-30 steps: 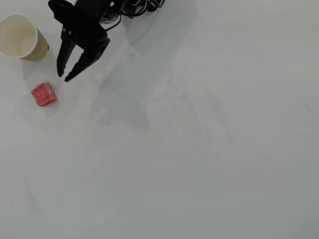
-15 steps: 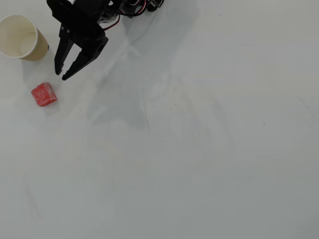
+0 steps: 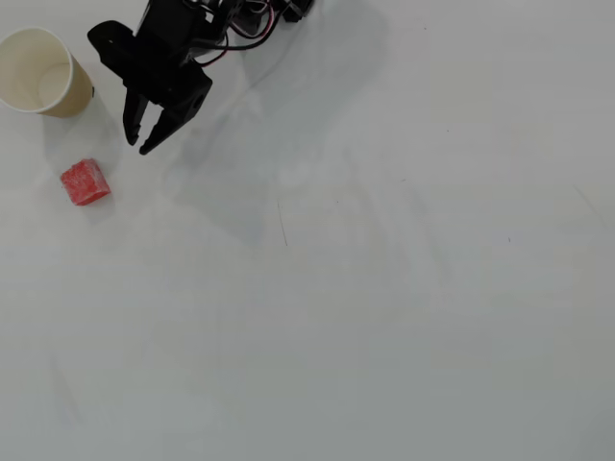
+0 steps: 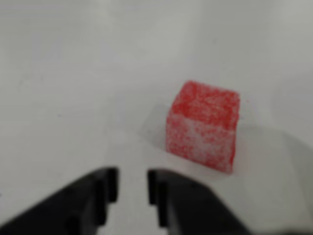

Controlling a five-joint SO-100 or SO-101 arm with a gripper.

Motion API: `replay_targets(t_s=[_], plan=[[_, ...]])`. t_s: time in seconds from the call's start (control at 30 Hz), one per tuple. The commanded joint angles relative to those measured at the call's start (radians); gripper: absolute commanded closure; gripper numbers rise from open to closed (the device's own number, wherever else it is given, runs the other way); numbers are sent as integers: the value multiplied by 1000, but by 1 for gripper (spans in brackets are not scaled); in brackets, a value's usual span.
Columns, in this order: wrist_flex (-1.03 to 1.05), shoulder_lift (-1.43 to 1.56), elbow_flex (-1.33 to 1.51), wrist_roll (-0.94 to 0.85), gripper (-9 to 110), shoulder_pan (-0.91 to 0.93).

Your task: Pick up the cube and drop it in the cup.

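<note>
Cube: we log it resting on the bench, free of the claw, just below the cup in the overhead view. Claw: empty, its tips only a narrow gap apart. In the wrist view the cube lies ahead of the claw and off to the right, so we judge the reach must shift that way.

This looks like a bare hobby or lab test setup, though the exact kind of room cannot be told. The overhead view shows a plain white bench, matte and faintly scuffed, with a thin dark scratch near the centre, filling the whole frame. At 11 o'clock a small black robot arm reaches in, with red and black wires looped behind it at 12 o'clock. No walls, furniture or tools show in either view.
</note>
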Motion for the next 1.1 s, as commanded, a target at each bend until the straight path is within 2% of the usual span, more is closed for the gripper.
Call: replay_targets(t_s=[0.0,0.37,0.47,0.63,0.8,1.07], plan=[[-11,-81,-250,-15,98,-12],[-11,-163,-371,-15,97,-17],[-9,-193,-400,-15,88,-17],[11,-278,-466,-14,83,-9],[12,-325,-495,-15,67,-6],[21,-357,-514,-15,59,-2]])
